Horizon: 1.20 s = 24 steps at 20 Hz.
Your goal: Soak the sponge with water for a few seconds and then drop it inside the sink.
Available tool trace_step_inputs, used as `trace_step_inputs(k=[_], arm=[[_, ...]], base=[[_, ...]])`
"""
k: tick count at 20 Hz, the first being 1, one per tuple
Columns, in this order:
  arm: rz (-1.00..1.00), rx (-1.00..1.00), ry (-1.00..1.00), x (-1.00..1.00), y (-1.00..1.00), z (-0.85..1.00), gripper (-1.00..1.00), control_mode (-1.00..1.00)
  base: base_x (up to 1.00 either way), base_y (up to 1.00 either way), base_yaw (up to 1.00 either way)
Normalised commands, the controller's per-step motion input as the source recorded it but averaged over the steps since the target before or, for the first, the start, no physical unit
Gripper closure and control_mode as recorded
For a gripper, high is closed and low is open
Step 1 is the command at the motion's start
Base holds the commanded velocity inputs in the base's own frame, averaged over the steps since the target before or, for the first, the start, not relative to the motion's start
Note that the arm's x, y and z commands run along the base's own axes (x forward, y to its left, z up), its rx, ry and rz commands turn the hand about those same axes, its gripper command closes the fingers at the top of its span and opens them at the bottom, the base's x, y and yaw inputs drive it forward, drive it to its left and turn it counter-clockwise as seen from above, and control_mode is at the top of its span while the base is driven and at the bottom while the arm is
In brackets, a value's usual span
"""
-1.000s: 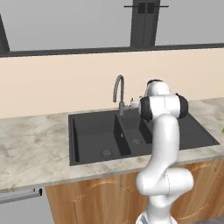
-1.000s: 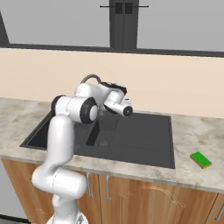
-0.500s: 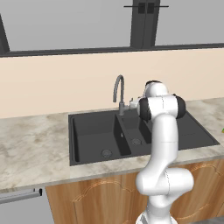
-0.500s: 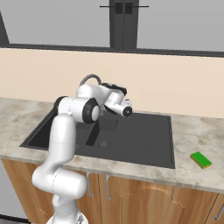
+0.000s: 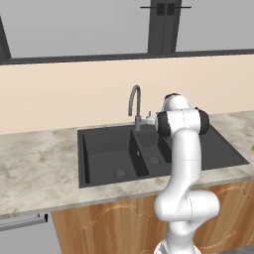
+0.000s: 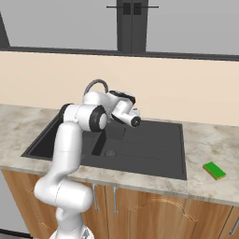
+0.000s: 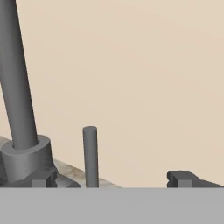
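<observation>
Evidently the hand point(image 7: 112, 179), wide open and empty, faces the faucet lever point(image 7: 90, 155) to start water, while the sponge point(image 6: 214, 171) waits on the table right of the sink point(image 6: 154, 154).

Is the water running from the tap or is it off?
Off. No blue stream falls from the faucet into the sink, and the basins look dry. The open gripper sits by the faucet's upright handle.
</observation>
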Motion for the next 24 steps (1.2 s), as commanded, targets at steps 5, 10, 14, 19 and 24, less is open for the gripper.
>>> trace_step_inputs(k=[5, 10, 14, 19, 24], arm=[[0.00, 0.00, 0.00, 0.25, 0.02, -0.12, -1.00, -1.00], [0.00, 0.00, 0.00, 0.31, 0.02, -0.10, -1.00, -1.00], [0.00, 0.00, 0.00, 0.33, 0.06, -0.05, -1.00, -1.00], [0.00, 0.00, 0.00, 0.30, 0.00, -0.01, -1.00, -1.00], [-0.01, 0.00, 0.00, 0.36, 0.00, -0.11, -1.00, -1.00]], base=[[0.00, 0.00, 0.00], [0.00, 0.00, 0.00], [0.00, 0.00, 0.00], [0.00, 0.00, 0.00], [0.00, 0.00, 0.00]])
